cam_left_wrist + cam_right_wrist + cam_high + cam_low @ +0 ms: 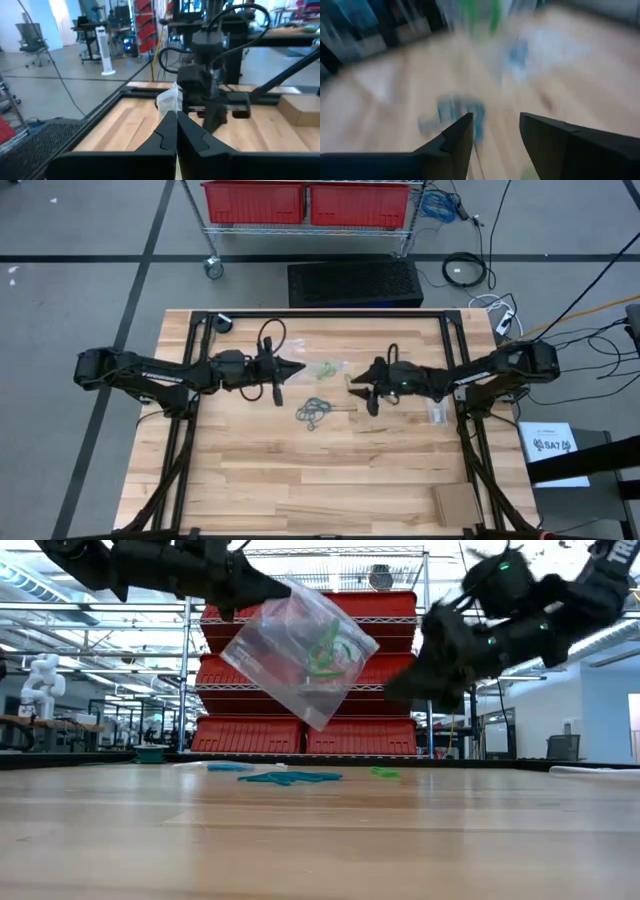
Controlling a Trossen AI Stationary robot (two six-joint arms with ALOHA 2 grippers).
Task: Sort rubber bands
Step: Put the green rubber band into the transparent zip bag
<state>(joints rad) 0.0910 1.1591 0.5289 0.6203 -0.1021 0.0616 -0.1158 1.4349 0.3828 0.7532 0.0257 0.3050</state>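
From above, your left gripper (300, 368) sits centre frame, fingers clenched on a clear bag (325, 369); the loose rubber bands (315, 413) lie just below on the tabletop (300, 490). Low view: the bag hangs upper centre, green bands (325, 648) inside. Right wrist view: your right gripper (495, 132) has fingers parted, empty, above the blurred bands. You're mid-sort; next, likely reach your right gripper over to the held bag.

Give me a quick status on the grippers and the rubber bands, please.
Left gripper shut on clear bag, held aloft with green bands inside. Right gripper open, beside the bag. Blue bands piled on table. Nothing in the way.
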